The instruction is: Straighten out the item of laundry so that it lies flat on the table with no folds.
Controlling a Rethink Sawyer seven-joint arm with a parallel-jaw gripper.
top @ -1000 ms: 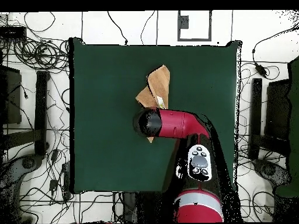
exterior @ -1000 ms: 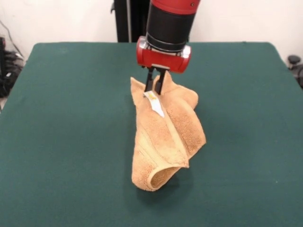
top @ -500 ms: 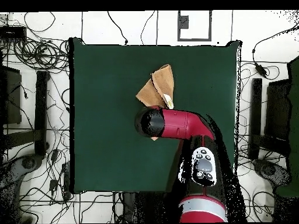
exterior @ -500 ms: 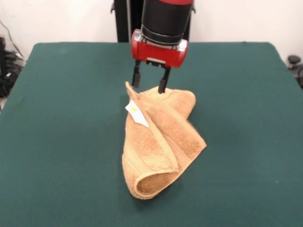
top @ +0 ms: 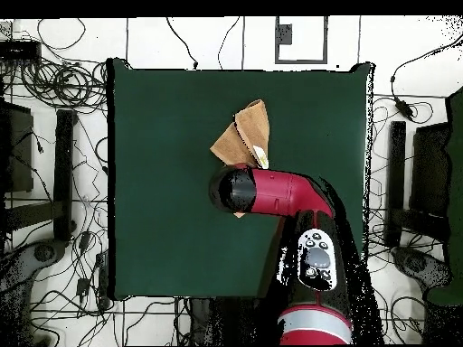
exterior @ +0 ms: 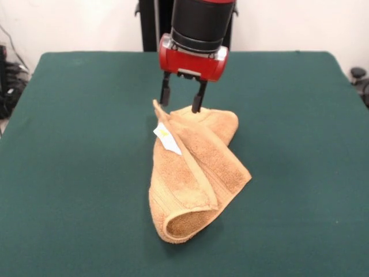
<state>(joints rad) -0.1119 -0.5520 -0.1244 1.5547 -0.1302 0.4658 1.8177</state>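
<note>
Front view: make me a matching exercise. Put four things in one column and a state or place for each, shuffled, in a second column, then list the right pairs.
Things:
1. tan-orange terry-cloth towel
2. small white tag
3. black two-fingered pincer
4. dark green felt-covered table

States or places:
A. open, hanging just above the towel's far end
B. on the towel's upper left edge
C. crumpled, with folds and a rolled near end
D. lying under the towel

Pairs: 1-C, 2-B, 3-A, 4-D
</note>
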